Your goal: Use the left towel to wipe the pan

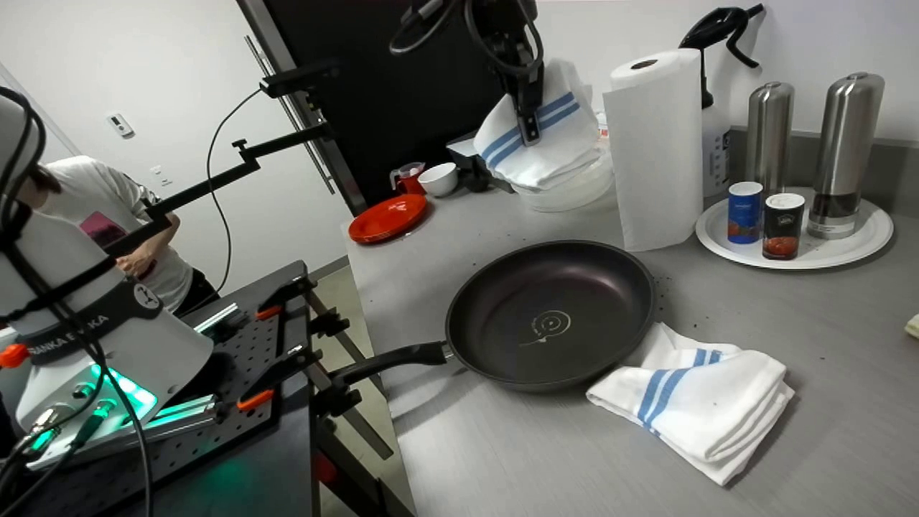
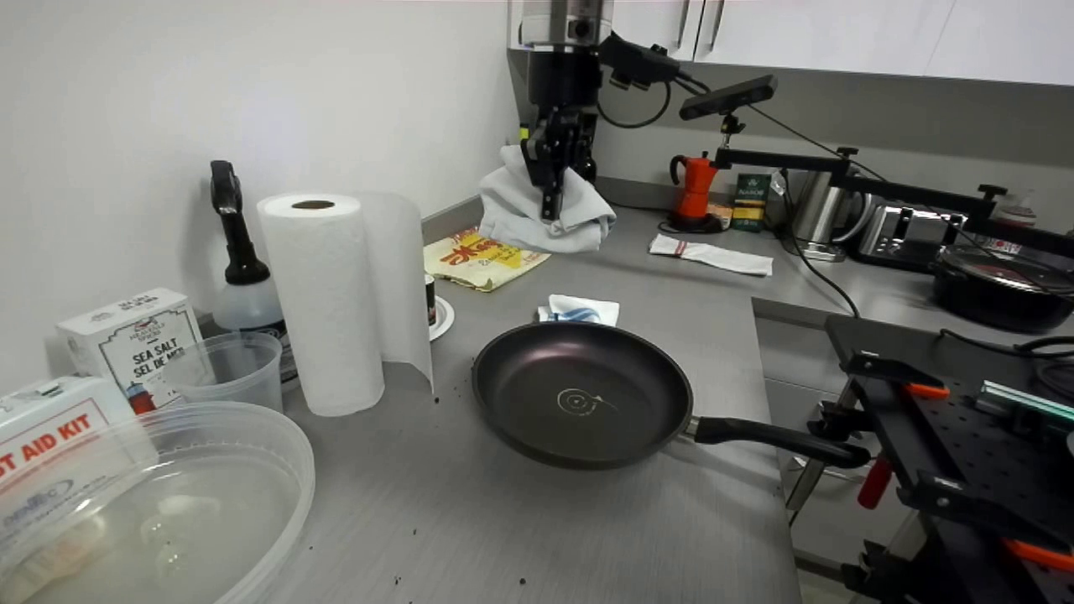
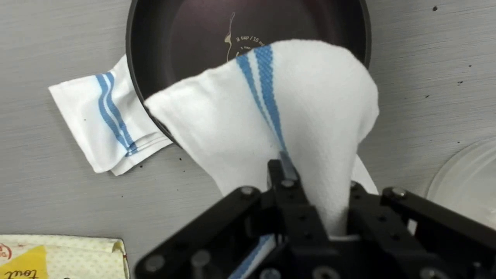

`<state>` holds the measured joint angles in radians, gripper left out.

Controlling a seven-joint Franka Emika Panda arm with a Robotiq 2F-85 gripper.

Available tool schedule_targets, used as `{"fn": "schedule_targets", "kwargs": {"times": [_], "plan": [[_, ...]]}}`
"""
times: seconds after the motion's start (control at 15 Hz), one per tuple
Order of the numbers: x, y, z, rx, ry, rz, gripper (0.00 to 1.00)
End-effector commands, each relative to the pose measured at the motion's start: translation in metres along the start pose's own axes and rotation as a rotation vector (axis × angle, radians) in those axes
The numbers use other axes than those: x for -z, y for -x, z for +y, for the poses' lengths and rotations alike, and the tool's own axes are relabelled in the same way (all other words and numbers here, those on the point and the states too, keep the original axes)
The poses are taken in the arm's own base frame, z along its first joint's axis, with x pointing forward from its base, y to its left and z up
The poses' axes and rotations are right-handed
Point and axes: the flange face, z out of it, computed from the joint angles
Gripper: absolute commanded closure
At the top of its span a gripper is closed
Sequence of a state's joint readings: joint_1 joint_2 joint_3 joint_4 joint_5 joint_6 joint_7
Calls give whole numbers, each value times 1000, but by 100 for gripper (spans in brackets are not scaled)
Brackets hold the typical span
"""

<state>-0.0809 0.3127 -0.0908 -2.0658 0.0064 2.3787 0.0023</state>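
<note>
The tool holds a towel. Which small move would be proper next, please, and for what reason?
Before any lowering, I would probably shift the tool toward the middle of the pan. The tool is closed on the towel, which hangs in the air in both exterior views; in the wrist view the towel overlaps only part of the pan, so lowering here might land off-centre.

Paper roll point(image 2: 320, 310) beside spray bottle point(image 2: 243, 267), red plate point(image 1: 388, 217) near white bowl point(image 1: 439, 180)

The white, flared Panda base point(image 1: 176, 350) wears a dark band point(image 1: 122, 314) reading FRANKA EMIKA (black cables point(image 1: 81, 330) cut across the wording) beside a round emblem point(image 1: 147, 296), above green-lit connectors point(image 1: 105, 406). The black Robotiq gripper point(image 1: 530, 129) shows round silver screws point(image 3: 399, 192).
</note>
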Motion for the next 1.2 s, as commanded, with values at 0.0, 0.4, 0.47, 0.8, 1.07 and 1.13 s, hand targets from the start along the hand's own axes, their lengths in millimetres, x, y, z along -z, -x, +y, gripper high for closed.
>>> {"fn": "schedule_targets", "kwargs": {"times": [0.0, 0.4, 0.47, 0.8, 1.07, 1.13], "plan": [[-12, -16, 23, -10, 30, -5, 96], [-40, -19, 65, 11, 29, -59, 96], [-46, -17, 70, 17, 27, -69, 96], [-77, -12, 90, 15, 29, -106, 96], [-102, -10, 84, 10, 34, -117, 96], [-108, -11, 83, 13, 38, -116, 96]]}}
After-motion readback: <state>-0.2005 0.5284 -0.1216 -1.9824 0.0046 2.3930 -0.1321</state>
